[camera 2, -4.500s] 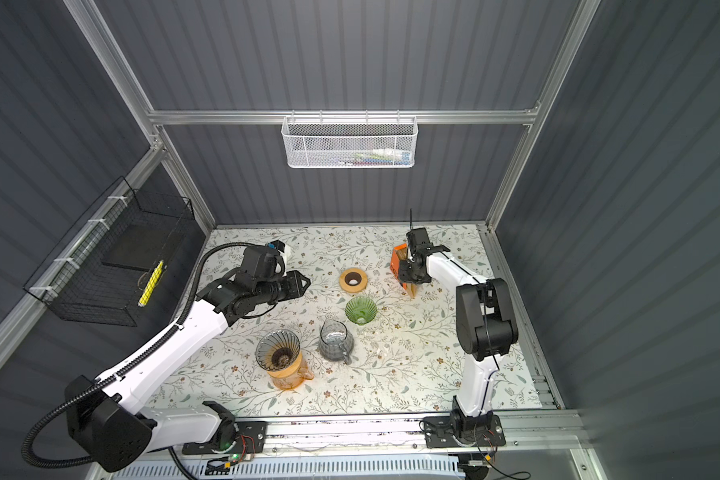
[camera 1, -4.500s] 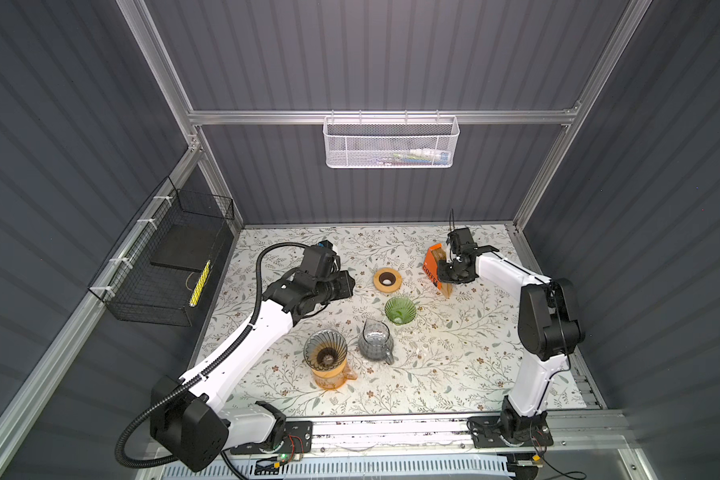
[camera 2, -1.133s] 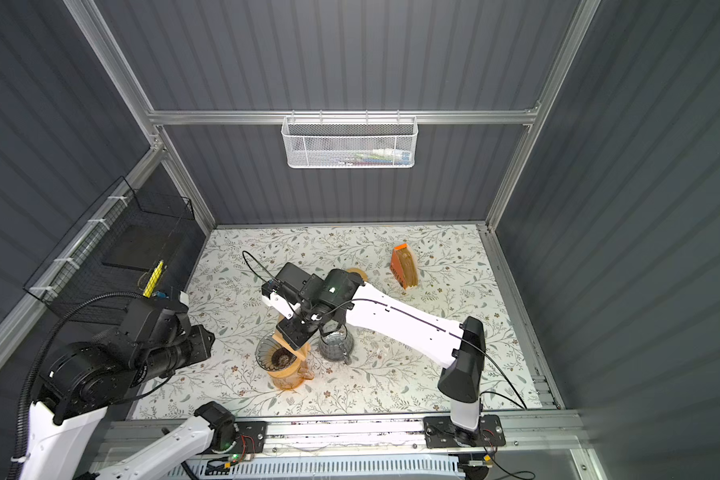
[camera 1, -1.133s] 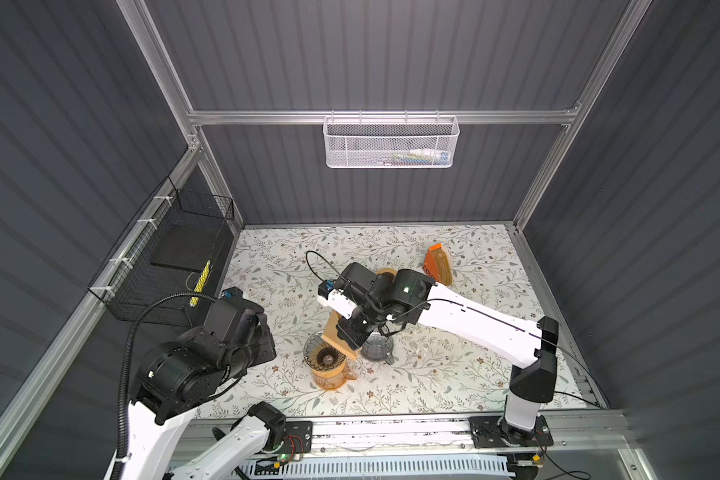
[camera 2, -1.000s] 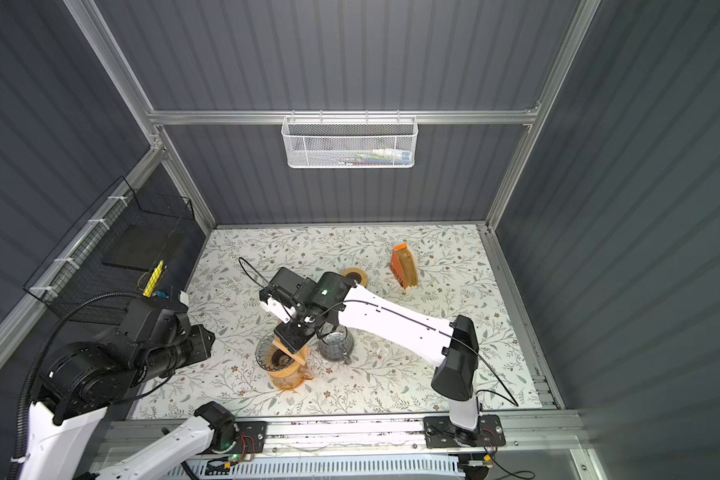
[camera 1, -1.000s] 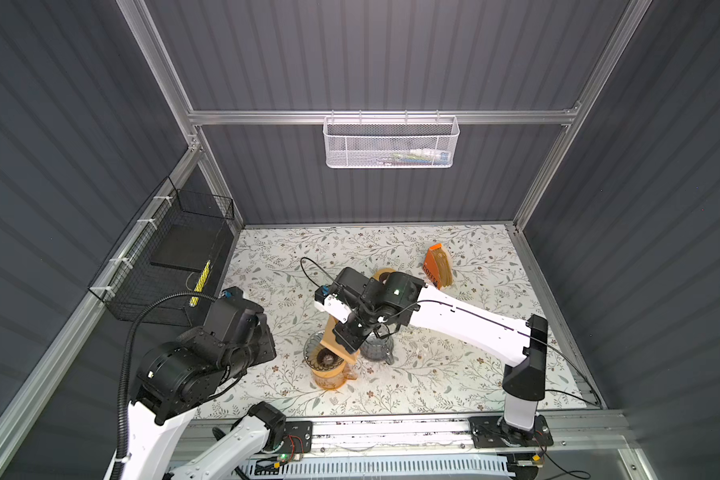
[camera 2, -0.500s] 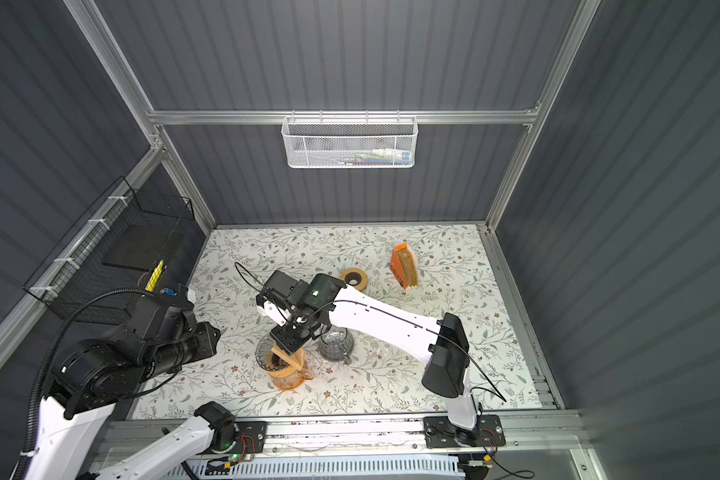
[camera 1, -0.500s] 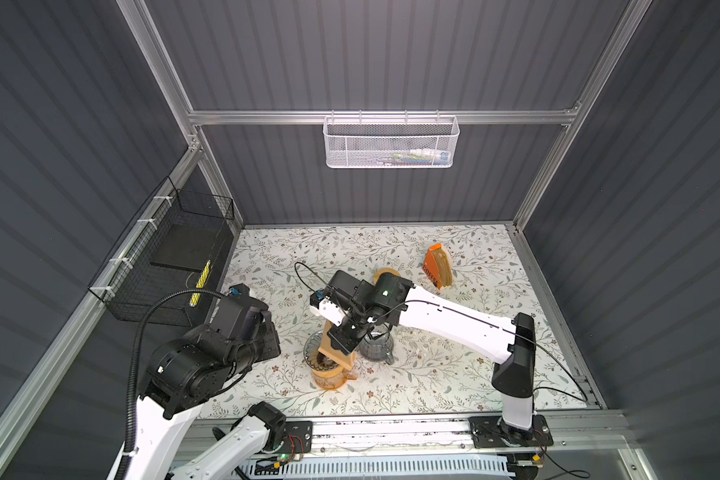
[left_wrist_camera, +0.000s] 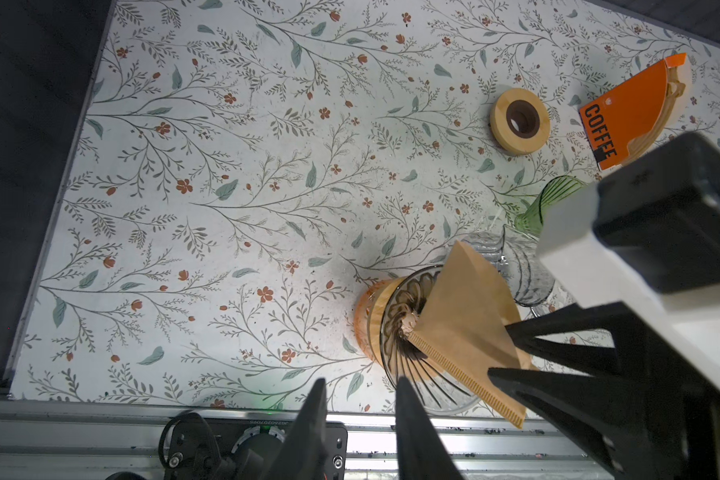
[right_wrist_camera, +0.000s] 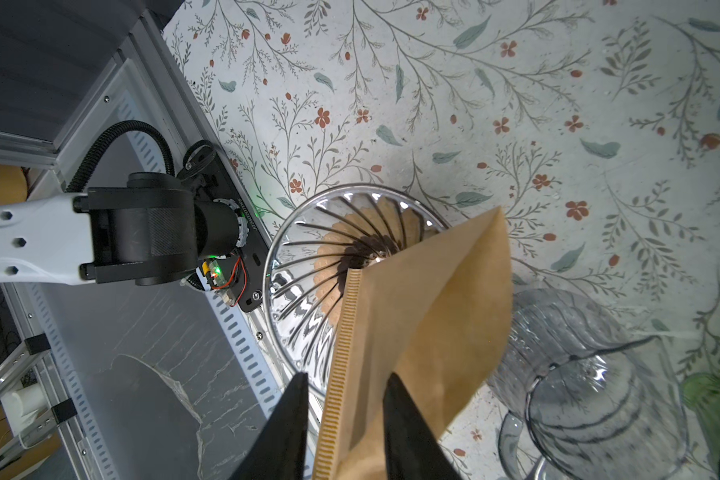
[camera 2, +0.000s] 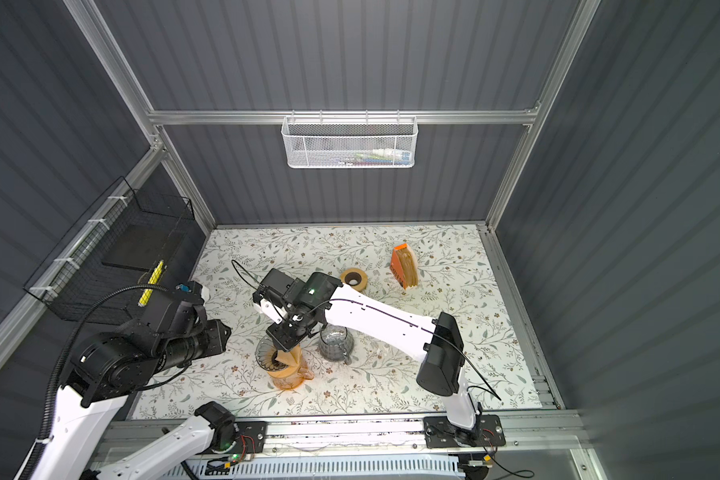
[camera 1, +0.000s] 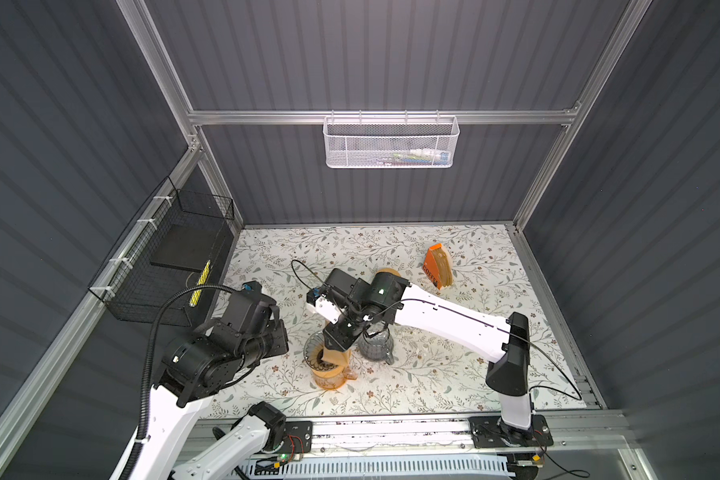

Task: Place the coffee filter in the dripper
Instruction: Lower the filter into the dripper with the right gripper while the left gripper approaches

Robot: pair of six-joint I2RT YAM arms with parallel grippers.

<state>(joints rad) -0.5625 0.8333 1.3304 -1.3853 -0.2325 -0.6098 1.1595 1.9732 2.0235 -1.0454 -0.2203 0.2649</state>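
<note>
A brown paper coffee filter stands tilted, its pointed end down inside the ribbed glass dripper. The dripper sits on an amber carafe near the table's front. In both top views the filter leans on the dripper's right rim. My right gripper is open. The filter's seamed upper edge lies between its fingers with a gap at the sides. From the left wrist view the filter, the dripper and the right gripper are all seen. My left gripper hangs open and empty, high over the front rail.
A clear glass pitcher stands right beside the dripper, with a green glass behind it. A wooden ring and an orange filter box are further back. The left arm hovers left of the dripper.
The right gripper has lifted the filter and carried it across to the dripper and its jaws have parted from shut. The left arm has drawn back and risen a little.
</note>
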